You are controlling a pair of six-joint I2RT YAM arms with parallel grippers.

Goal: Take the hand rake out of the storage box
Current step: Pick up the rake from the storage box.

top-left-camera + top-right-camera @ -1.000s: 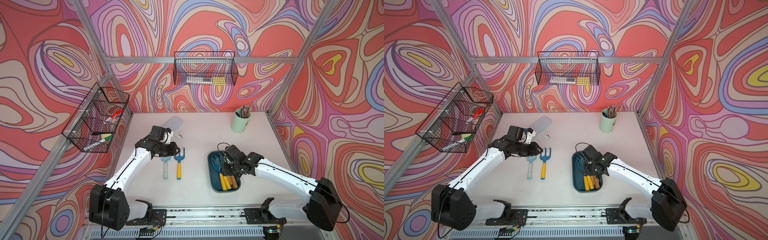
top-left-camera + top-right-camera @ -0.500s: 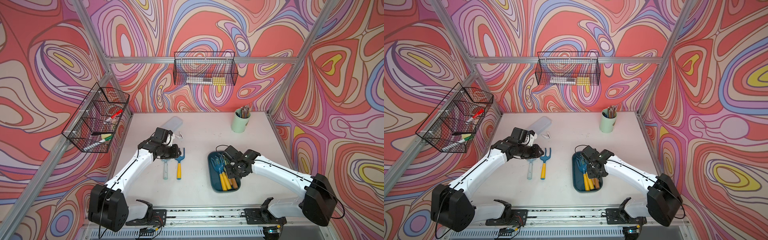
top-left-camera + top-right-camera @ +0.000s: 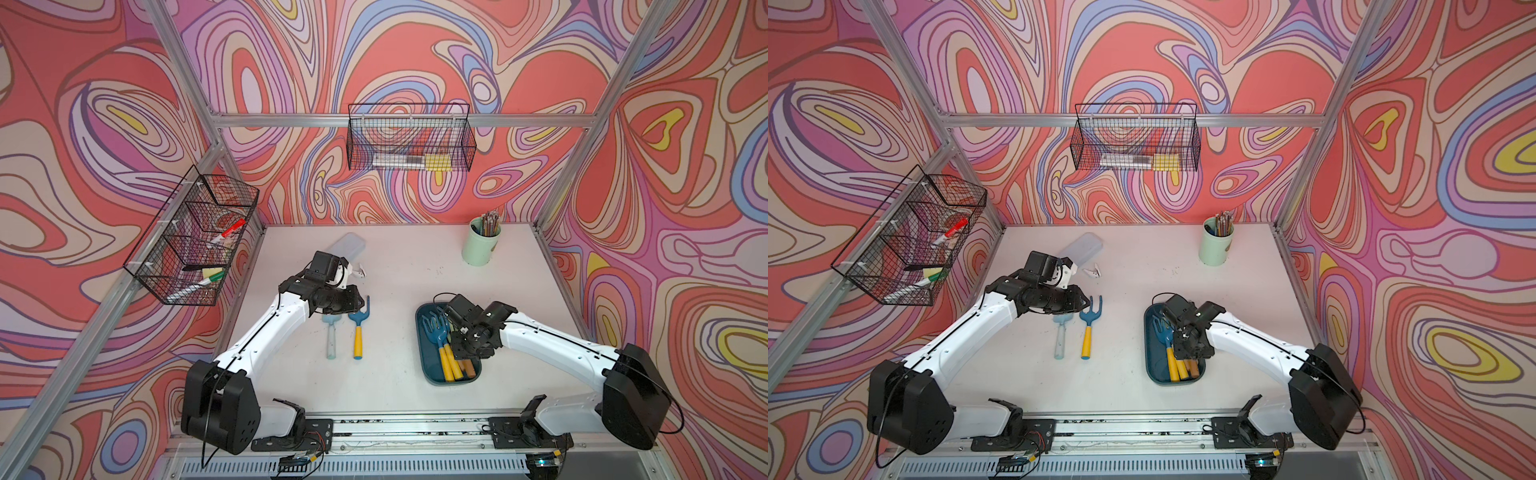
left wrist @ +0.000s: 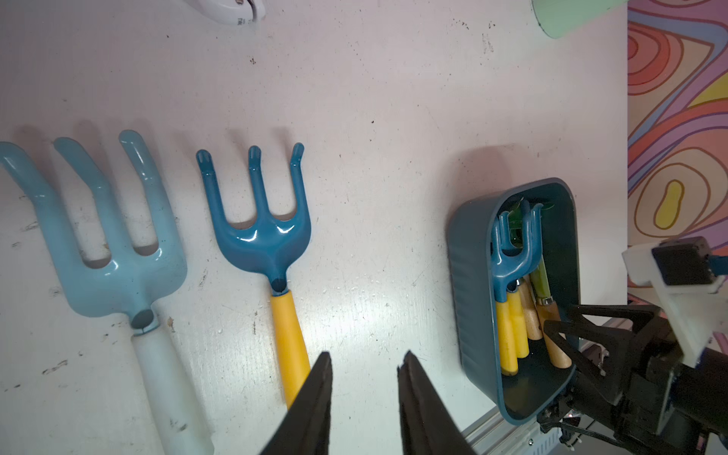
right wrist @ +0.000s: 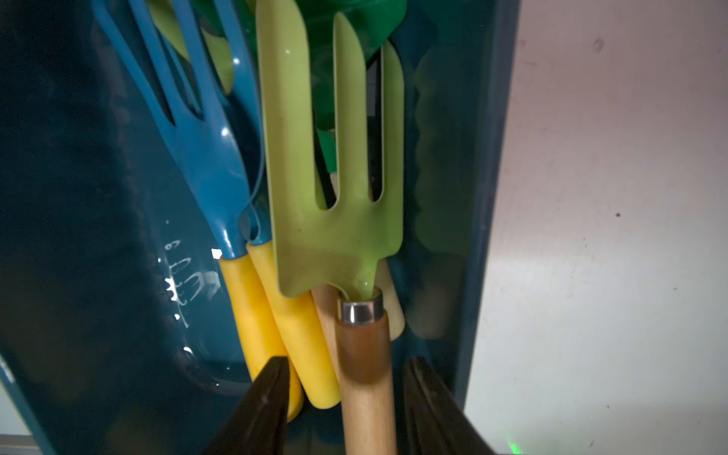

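- The storage box [image 3: 429, 365] sits on the tabletop [image 3: 399, 266] in front of the right arm. Its low walls leave the tool handles reachable from above.
- Inside, the green hand rake [image 5: 338, 236] lies on top of the pile with its tines toward the far end. Its wooden handle [image 5: 364, 354] is at the near end, so it is the easiest piece to lift.
- Two blue rakes with yellow handles [image 5: 205, 157] lie packed just beside it in the box, touching it.
- The right hand [image 5: 344, 360] is down in the box with its fingers either side of that wooden handle. One finger is close to the wood, while a yellow handle shows in the gap at the other — whether they already pinch it I cannot tell.
- The left hand [image 4: 366, 356] hovers over the tabletop, released and empty, its fingers apart with only bare surface between them.
- Near it a pale blue rake [image 4: 114, 252] and a dark blue rake [image 4: 268, 244] lie side by side, well apart from the box — probably the set-down area.
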